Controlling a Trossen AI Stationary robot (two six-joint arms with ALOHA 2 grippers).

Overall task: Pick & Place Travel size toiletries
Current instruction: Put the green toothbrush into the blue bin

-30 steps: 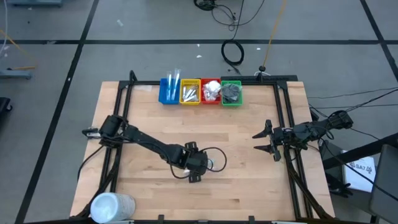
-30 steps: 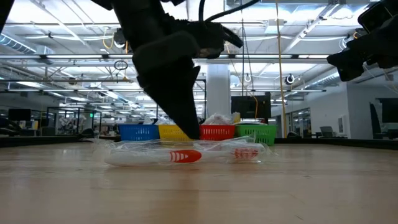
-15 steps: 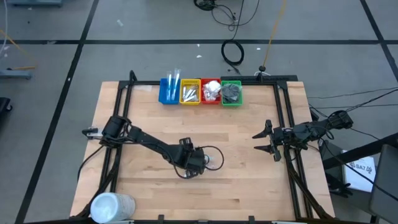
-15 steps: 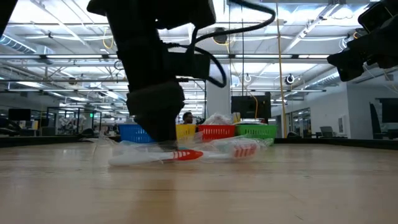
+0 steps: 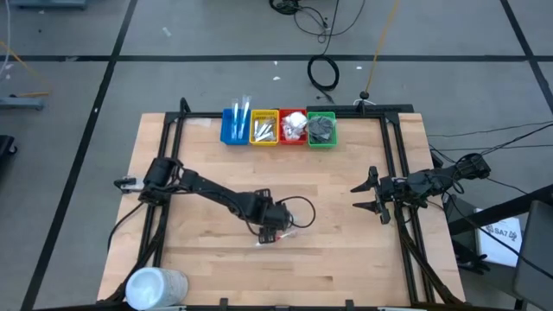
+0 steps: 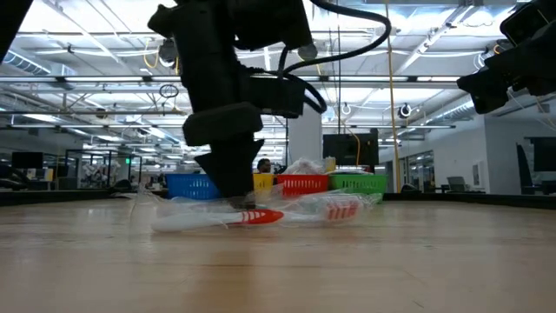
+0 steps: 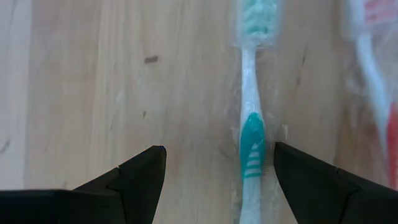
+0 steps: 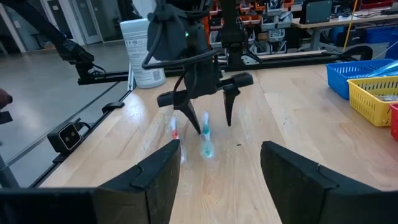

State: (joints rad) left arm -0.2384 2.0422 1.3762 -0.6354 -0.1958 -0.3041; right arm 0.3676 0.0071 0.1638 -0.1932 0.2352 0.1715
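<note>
Two clear-wrapped toothbrushes lie flat on the wooden table near its middle: a teal one (image 7: 252,143) and a red one (image 7: 380,93). My left gripper (image 5: 273,226) stands open just above them, pointing steeply down. Its fingers are on either side of the teal toothbrush's handle, which lies along the gap, closer to one finger (image 7: 311,180). In the low view the gripper (image 6: 230,187) reaches down behind the red toothbrush (image 6: 252,217). My right gripper (image 5: 363,197) waits open at the table's right edge, held level.
Four bins stand in a row at the far edge: blue (image 5: 235,127), yellow (image 5: 264,128), red (image 5: 293,127) and green (image 5: 321,129), each with small items inside. A large white cylinder (image 5: 155,285) lies at the near left corner.
My left gripper has tipped more steeply downward and sunk toward the toothbrushes, shifting a little across the table over them. Its fingers have stayed open.
</note>
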